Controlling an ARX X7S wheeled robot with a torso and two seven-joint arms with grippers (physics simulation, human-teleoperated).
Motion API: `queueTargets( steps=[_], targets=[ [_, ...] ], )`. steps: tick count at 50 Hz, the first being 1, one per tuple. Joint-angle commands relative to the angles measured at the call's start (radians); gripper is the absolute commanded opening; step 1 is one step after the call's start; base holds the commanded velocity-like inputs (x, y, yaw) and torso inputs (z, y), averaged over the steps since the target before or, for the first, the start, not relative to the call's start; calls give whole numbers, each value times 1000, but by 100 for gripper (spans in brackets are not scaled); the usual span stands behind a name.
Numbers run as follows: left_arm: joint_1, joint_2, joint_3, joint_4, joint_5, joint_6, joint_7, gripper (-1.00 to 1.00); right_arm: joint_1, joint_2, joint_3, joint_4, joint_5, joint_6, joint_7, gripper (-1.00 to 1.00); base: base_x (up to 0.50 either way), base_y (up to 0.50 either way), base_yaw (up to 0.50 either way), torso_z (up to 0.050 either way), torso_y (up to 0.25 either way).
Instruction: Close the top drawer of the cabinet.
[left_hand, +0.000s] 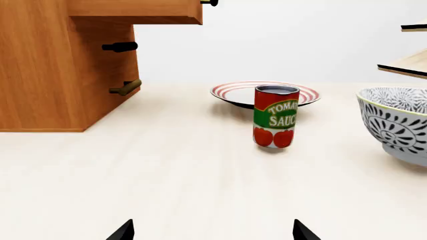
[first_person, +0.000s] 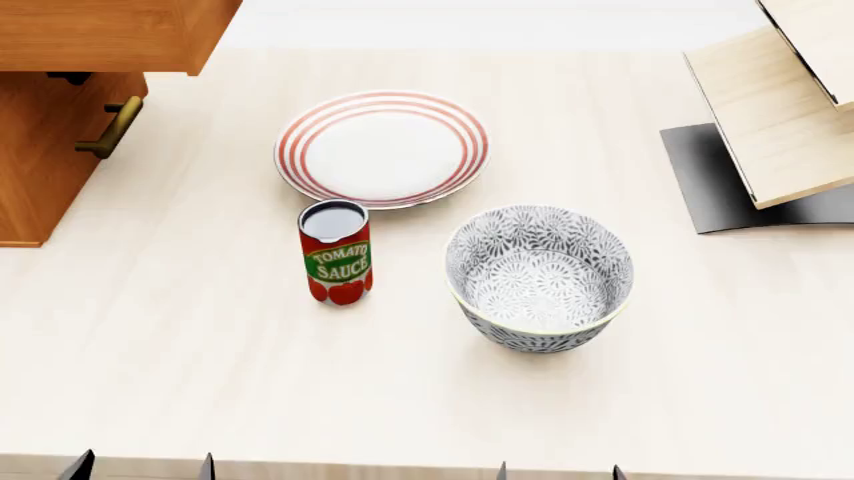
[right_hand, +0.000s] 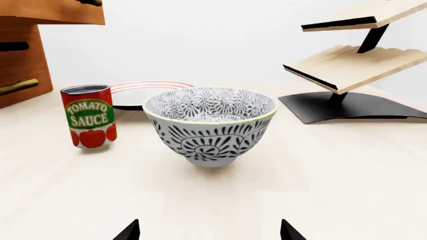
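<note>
The orange-brown cabinet (first_person: 38, 170) stands at the table's far left. Its top drawer (first_person: 107, 30) is pulled out and overhangs the table; in the left wrist view the drawer (left_hand: 133, 12) juts out from the cabinet (left_hand: 47, 75), with the tip of its handle (left_hand: 210, 2) at the picture's edge. The lower drawer's brass handle (first_person: 114, 125) sits under the overhang. My left gripper (left_hand: 213, 232) is open and empty, low at the table's near edge (first_person: 140, 467), far from the cabinet. My right gripper (right_hand: 209, 231) is open and empty, also at the near edge (first_person: 558, 470).
A tomato sauce can (first_person: 335, 250) stands mid-table, a red-striped plate (first_person: 382, 148) behind it, and a patterned bowl (first_person: 538, 277) to its right. Pale plywood shelves on a dark base (first_person: 774, 120) stand at the far right. A second dark handle (left_hand: 120, 47) shows under the drawer.
</note>
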Motion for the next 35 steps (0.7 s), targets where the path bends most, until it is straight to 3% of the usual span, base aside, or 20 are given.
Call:
queueTargets(
  steps=[1, 7, 10, 11, 13, 15, 17, 21, 23, 24, 26, 28, 31, 33, 35],
  targets=[
    [-5, -13, 15, -19, -14, 15, -15, 100, 0, 9, -13, 0, 9, 0, 13, 100, 0, 0, 0, 0, 0],
    [-1, -33, 47, -12, -24, 10, -44, 100, 3, 28, -34, -4, 40, 22, 62, 100, 0, 0, 0, 0, 0],
    [72, -18, 114, 75, 16, 2, -100, 100, 19, 41, -47, 21, 46, 4, 62, 100, 0, 0, 0, 0, 0],
    [83, -23, 124, 94, 27, -1, -113, 100, -14, 46, -57, -61, 38, 50, 70, 100, 0, 0, 0, 0, 0],
    [92, -31, 131, 116, 16, -14, -119, 100, -217, 32, -116, -361, -5, 350, 123, 100, 0, 0, 0, 0, 0],
    [107, -39, 138, 148, 18, -24, -128, 100, -234, 33, -141, -656, -17, 431, 141, 100, 0, 0, 0, 0, 0],
    [113, -40, 131, 214, 26, -87, -155, 100, -219, 30, -136, -669, -17, 441, 169, 100, 0, 0, 0, 0, 0],
    [5, -59, 152, 636, -9, -608, -133, 100, -41, 22, -141, -970, -6, 893, 222, 100, 0, 0, 0, 0, 0],
    [-109, -40, 143, 779, -42, -875, -122, 100, 123, 29, -76, -1047, 173, 1147, 307, 100, 0, 0, 0, 0, 0],
    [-236, -24, 139, 898, -66, -1025, -118, 100, 273, 176, -37, -1047, 323, 1287, 457, 100, 0, 0, 0, 0, 0],
    [-373, -5, 125, 979, -110, -1268, -131, 100, 549, 240, 120, -1020, 623, 1434, 757, 100, 0, 0, 0, 0, 0],
    [-524, -1, 96, 1042, -207, -1426, -188, 100, 783, 331, 44, -901, 923, 1371, 1057, 100, 0, 0, 0, 0, 0],
    [-659, -2, -1, 1046, -427, -1537, -319, 100, 934, 503, -163, -852, 1373, 1142, 1507, 100, 0, 0, 0, 0, 0],
    [-709, -6, -21, 1038, -490, -1567, -363, 100, 1030, 619, -326, -841, 1673, 973, 1570, 100, 0, 0, 0, 0, 0],
    [-736, -15, -34, 1020, -525, -1568, -390, 100, 1103, 685, -454, -828, 1692, 854, 1570, 100, 0, 0, 0, 0, 0]
  ],
)
